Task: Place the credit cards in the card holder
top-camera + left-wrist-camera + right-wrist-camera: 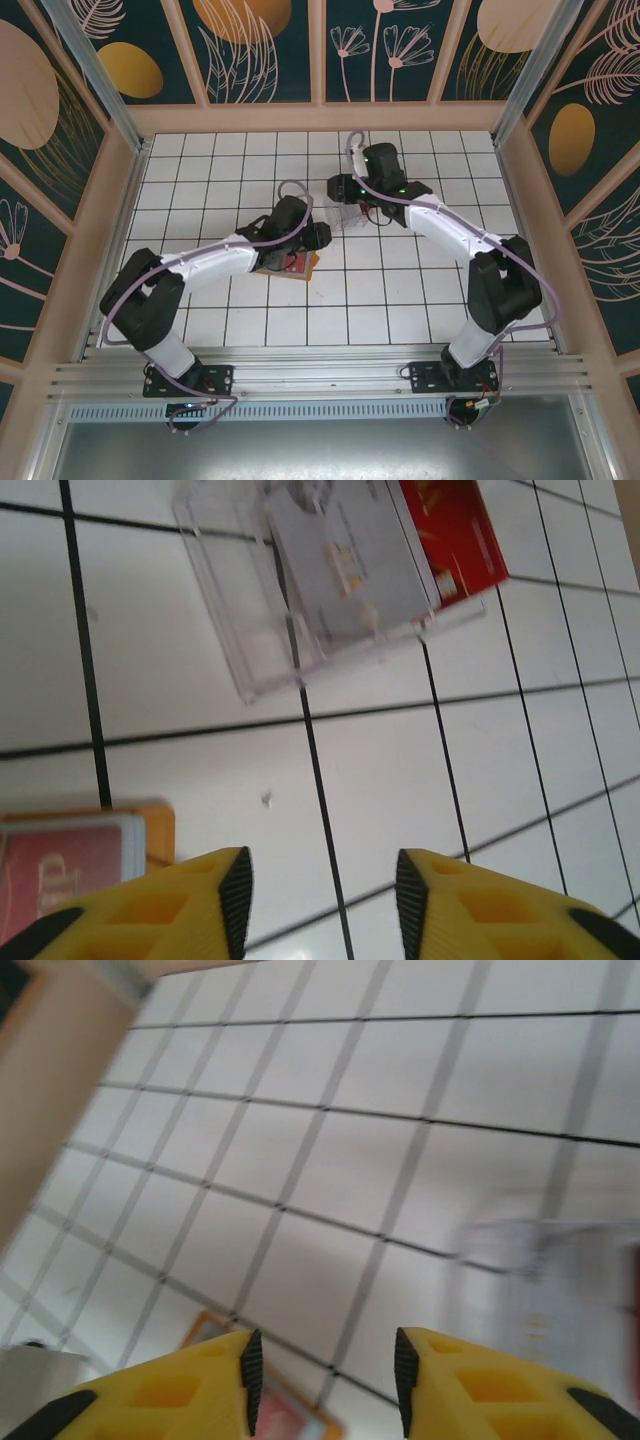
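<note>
Orange-tan and leather-like, the card holder (158, 830) lies on the white tiled counter (400, 300) beneath the left wrist, with a red card (60, 880) resting on it. The left fingers (232, 890) stand parted with nothing between them, over bare tiles between the holder and a clear case (240, 620), where a grey card (340, 570) and a second red card (450, 540) overlap. The right fingers (430, 1370) are likewise parted and empty, the case a blur at their right.

White table (200, 780) with black grid lines, orange card holder (160, 828), red credit card (60, 875)
</note>
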You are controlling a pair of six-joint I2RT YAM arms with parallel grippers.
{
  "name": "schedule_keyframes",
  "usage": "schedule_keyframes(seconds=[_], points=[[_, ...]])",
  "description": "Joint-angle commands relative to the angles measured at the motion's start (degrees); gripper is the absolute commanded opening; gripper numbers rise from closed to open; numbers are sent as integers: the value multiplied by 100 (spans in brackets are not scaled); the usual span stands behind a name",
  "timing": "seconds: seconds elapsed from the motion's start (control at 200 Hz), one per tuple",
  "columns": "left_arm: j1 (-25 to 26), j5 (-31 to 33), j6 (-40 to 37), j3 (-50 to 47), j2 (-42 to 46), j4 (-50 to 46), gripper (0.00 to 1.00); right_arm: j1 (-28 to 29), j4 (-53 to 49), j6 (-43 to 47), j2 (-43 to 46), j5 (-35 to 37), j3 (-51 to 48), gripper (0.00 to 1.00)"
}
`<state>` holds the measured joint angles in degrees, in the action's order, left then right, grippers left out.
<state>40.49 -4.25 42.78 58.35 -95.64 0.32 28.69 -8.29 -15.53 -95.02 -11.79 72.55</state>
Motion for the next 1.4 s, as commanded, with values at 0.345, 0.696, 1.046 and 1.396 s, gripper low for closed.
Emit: schedule_keyframes(seconds=[0.345, 0.696, 1.046, 1.396], points=[[-588, -554, -569, 2119, -1950, -255, 54, -495, -955, 362, -897, 1518, 310, 68], [-599, -781, -520, 2400, -2572, -201, 54, -531, -1218, 485, -1576, 1810, 821, 67], [-603, -885, -446, 2264, -2606, -42, 54, -540, -1332, 573, -1502, 1997, 926, 54], [-602, -920, -398, 2258, -2617, -5, 54, -489, -1350, 708, -1423, 1944, 947, 40]])
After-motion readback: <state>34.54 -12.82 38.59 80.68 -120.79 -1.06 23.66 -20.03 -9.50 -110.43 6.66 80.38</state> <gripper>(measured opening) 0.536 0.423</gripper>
